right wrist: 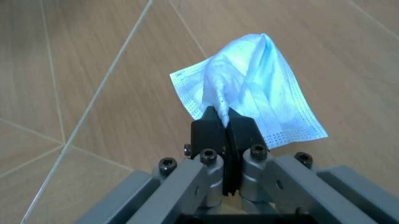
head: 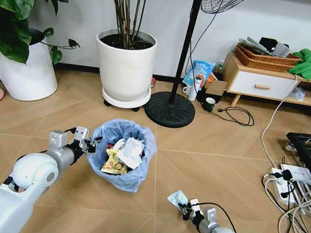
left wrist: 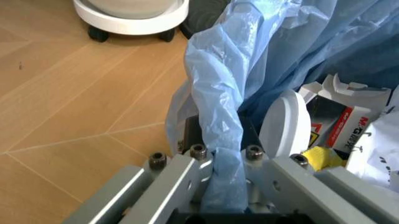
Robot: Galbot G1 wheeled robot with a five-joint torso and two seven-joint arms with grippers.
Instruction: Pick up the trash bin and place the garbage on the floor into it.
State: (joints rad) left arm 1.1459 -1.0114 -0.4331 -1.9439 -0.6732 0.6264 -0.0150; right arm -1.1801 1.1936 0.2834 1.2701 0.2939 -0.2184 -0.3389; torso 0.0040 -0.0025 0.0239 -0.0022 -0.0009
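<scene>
1. The small round trash bin lined with a crinkled light-blue plastic bag (head: pixel 120 154) is held up off the light brown chevron-patterned wood-look floor (head: pixel 211 138), in front of the big white plant pot (head: pixel 124 65) and the black round fan base (head: pixel 170 109).
2. The left pincer (head: pixel 89 144) is at the bin's left rim; in the left wrist view its fingers are clamped on the folded bag edge and rim (left wrist: pixel 215 154).
3. Inside the bin lie a crumpled white tissue (head: pixel 132 153), a yellow snack wrapper (head: pixel 113 162), a white round lid (left wrist: pixel 285 125) and a white carton with red print (left wrist: pixel 346 121).
4. The right pincer (head: pixel 187 207) is to the right of the bin and nearer the robot, low over the floor, closed tight on a crumpled light-blue face mask (right wrist: pixel 249 100).
</scene>
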